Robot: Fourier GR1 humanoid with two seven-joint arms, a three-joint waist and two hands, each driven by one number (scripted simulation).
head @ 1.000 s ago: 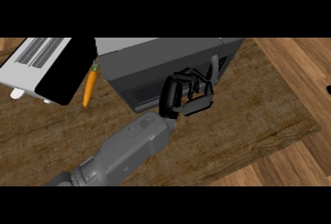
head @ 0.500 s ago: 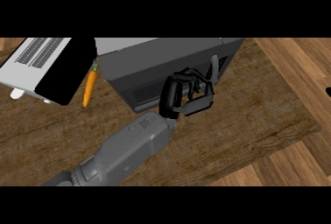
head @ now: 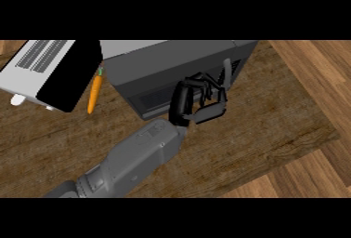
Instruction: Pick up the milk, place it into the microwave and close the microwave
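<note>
Head view: one hand at the shut microwave front.

Seen from steeply above: dark grey microwave (head: 175, 69) standing on the wooden worktop (head: 274, 135), door closed. Black hand (head: 198, 100) on a grey forearm (head: 133, 162) entering from the lower left edge, pressed against the door near the vertical handle (head: 224, 74). Fingers (head: 205, 86) curled, tips back toward the thumb; clamped on nothing visible. Cannot tell whether this is the left or the right hand. Milk nowhere in view; cannot tell where it is. Left of the microwave, a white toaster (head: 48, 69) with slots on top, and an orange carrot (head: 94, 90) lying on the worktop between toaster and microwave.
</note>
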